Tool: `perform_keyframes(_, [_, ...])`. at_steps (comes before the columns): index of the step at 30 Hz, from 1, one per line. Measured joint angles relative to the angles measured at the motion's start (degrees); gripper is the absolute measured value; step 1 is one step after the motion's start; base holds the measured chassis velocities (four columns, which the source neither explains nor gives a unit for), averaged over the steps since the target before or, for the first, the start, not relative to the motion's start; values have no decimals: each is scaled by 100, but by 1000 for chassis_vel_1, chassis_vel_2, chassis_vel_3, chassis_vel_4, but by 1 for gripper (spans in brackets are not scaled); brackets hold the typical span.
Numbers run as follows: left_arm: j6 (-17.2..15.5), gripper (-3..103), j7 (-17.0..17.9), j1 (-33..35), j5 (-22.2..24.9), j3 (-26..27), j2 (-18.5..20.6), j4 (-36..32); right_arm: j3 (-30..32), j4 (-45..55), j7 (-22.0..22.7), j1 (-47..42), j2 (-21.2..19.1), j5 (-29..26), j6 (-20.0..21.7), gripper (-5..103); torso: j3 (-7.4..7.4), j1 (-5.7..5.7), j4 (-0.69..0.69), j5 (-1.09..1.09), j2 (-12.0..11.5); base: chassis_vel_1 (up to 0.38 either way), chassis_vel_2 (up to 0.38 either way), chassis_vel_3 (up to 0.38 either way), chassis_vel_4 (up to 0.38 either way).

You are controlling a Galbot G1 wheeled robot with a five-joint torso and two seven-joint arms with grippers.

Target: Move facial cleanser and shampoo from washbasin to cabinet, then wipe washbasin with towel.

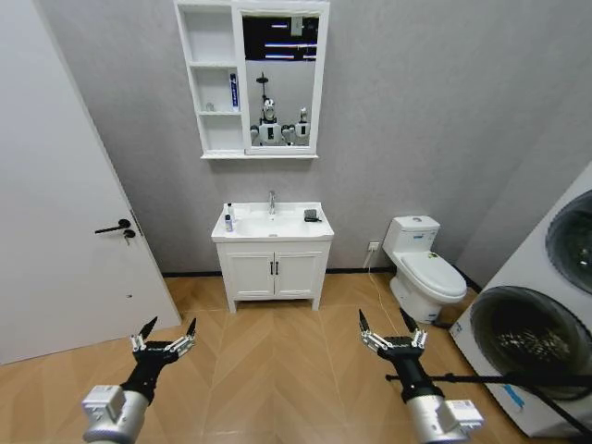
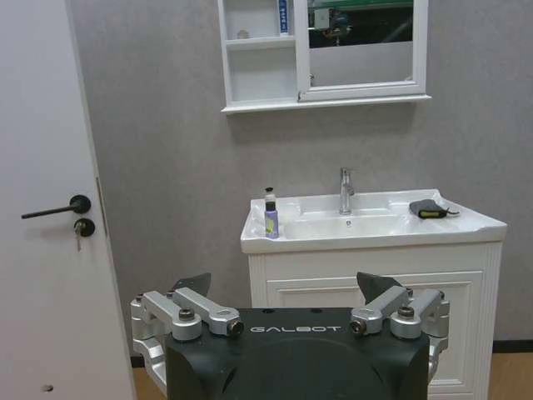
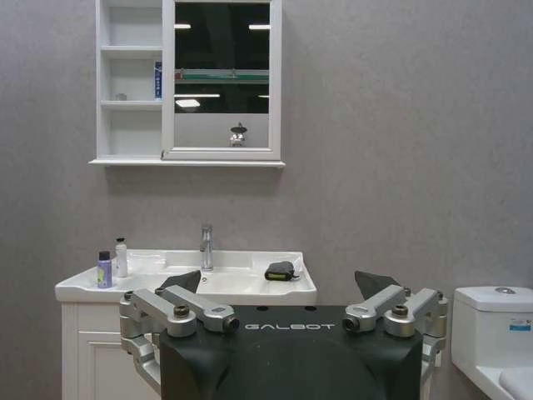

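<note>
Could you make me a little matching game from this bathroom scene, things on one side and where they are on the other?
Things:
1. towel
2. purple bottle
3. blue tube
4. left gripper

Places:
A. on a cabinet shelf
B. washbasin top, on the side nearer the toilet
C. washbasin top, on the side nearer the door
D. open, above the wooden floor, short of the washbasin

Pairs: 1-B, 2-C, 3-A, 4-D
</note>
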State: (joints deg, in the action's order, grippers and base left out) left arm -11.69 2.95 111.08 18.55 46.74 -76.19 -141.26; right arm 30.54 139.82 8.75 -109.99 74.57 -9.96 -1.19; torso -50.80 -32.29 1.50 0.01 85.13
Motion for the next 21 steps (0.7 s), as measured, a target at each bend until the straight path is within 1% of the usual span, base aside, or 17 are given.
perform_keyframes(4, [4, 99, -27, 27, -76, -9, -54, -15, -48, -3, -11, -2, 8, 14, 15, 100, 0, 0, 1, -1, 0, 0, 0, 0, 0])
perform_keyframes(21, [76, 99, -69, 51, -181, -16, 32, 54, 7, -137, -18, 44, 23, -88, 23, 100, 0, 0, 1, -1, 0, 0, 0, 0, 0])
